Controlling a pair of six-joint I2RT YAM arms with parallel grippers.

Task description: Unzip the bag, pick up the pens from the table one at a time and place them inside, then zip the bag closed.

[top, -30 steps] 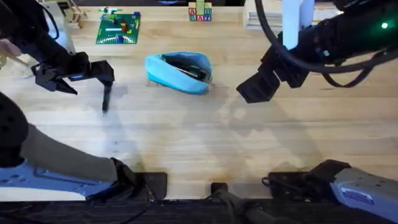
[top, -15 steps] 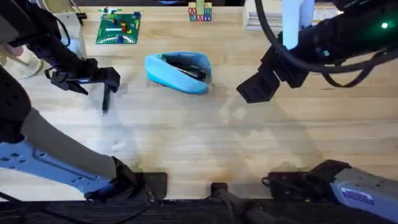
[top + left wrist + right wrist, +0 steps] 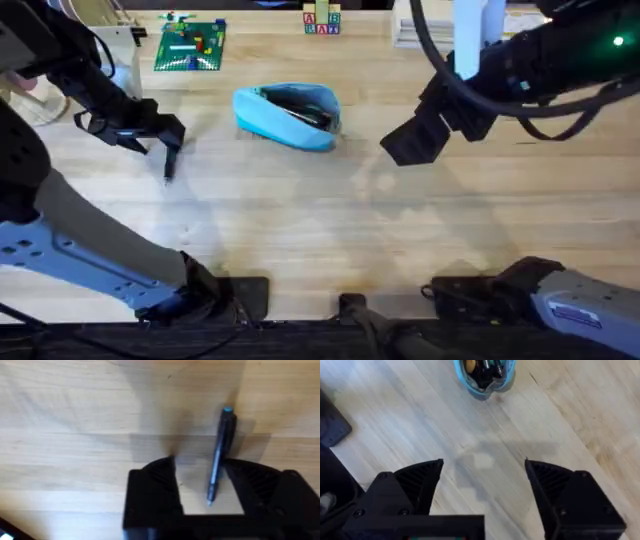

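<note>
Bag (image 3: 288, 116) lies unzipped mid-counter (image 3: 330, 230) with dark pens already inside, while the left end effector (image 3: 200, 495), fingers spread wide, straddles the one pen (image 3: 219, 455) lying on the wood; the right end effector (image 3: 482, 485) hovers open near the bag, with loading and zipping judged outstanding

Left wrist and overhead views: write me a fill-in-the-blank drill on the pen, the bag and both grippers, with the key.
1. The pen lies on the table between the open fingers of the ____ gripper.
2. The light blue bag is ____, with dark pens showing inside.
3. The right gripper is open and holds ____.
4. The pen's cap end is coloured ____.

Missing words: left; unzipped; nothing; blue
</note>
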